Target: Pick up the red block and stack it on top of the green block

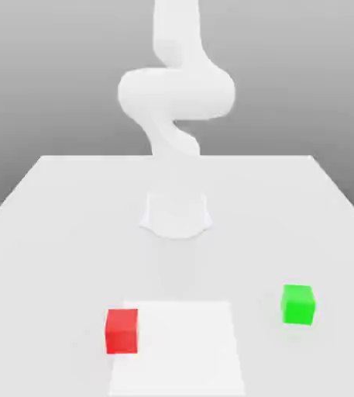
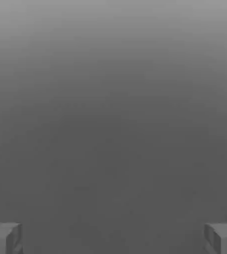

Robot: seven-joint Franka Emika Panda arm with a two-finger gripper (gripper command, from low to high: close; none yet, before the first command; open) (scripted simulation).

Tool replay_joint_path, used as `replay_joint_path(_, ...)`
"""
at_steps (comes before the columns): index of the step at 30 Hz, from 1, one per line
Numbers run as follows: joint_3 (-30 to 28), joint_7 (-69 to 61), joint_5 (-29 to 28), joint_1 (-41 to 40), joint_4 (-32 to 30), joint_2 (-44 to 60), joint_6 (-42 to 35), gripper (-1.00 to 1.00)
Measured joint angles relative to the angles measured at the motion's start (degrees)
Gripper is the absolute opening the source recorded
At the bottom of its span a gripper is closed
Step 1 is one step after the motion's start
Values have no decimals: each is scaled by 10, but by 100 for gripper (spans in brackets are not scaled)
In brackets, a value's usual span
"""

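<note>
- Exterior view: red block (image 1: 122, 331) sits on the white table (image 1: 48, 233), at about 7 o'clock from the arm's base (image 1: 176, 215), touching the near pale square patch (image 1: 181, 349).
- Green block (image 1: 297, 304) at about 4 o'clock from the base, well apart from the red one.
- Hand view: gripper (image 2: 113, 238) spread wide, nothing between the fingertips (image 2: 3, 238); plain grey ahead, neither block near it.

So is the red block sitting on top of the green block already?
No, the red block rests on the table toward the exterior view's left, well apart from the green block on the right.
</note>
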Motion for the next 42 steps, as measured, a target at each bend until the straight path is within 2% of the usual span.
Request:
replay_joint_path(11,-48,-65,-7,-12,-106,232,124,0)
replay_joint_path(20,-74,-138,15,-35,-192,420,224,0)
replay_joint_path(26,-42,-176,57,-60,-188,545,321,0)
replay_joint_path(27,-36,-181,63,-65,-185,562,336,-100)
replay_joint_path(34,-34,-180,62,-67,-185,565,338,-100)
replay_joint_path(39,-51,-154,26,-59,-199,476,263,-100)
replay_joint_path(42,-38,-167,11,-37,-205,442,236,-100)
